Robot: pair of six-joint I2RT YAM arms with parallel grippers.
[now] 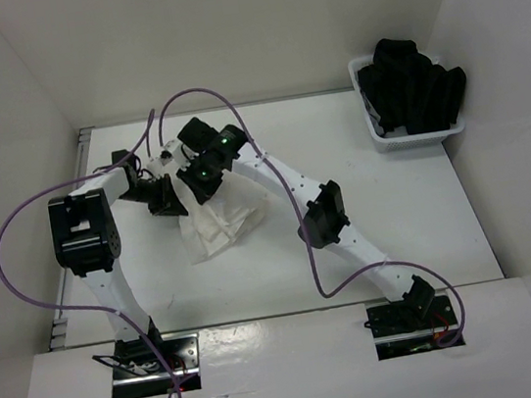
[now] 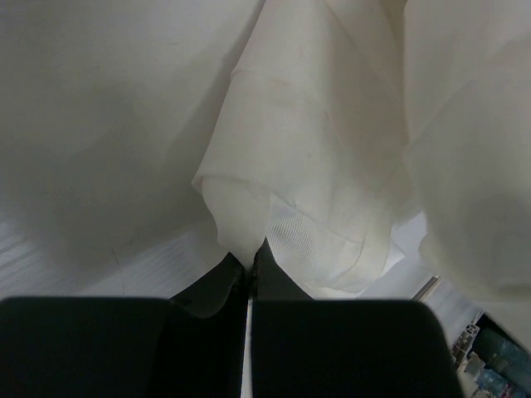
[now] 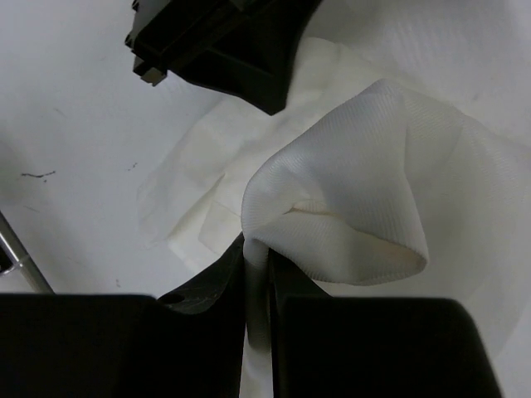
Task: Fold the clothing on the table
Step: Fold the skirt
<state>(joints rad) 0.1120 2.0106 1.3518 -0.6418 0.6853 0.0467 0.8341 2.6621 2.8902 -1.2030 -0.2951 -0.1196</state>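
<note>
Left wrist view: left claw pinched tight on a fold of the clothing, white cloth rising away from the tips. Right wrist view: right claw narrow, jaws clamped on a bunched edge of the same cloth, and a loop of it balloons just past the fingers. Both claws are holding and sit close together. Garment is part lifted, the rest crumpled on the worktop left of centre, under and just beyond the two wrists.

Step in hand, my read: grasp-and-lift ahead of a fold. No tidy fold shows yet, so the task looks early. Next move calls for letting go of the cloth, right claw first, then left. Thin cloth, likely to sag and bunch.

Hard to make out: which edge or corner each claw has. Pleats are not readable from above, and the wrists cover the top of the garment in the top view. Black housing cuts across the top of the right wrist view, probably the other arm, can't confirm. Left wrist view is nearly all cloth. Far right corner: white basket with black garments, well apart from the claws.
</note>
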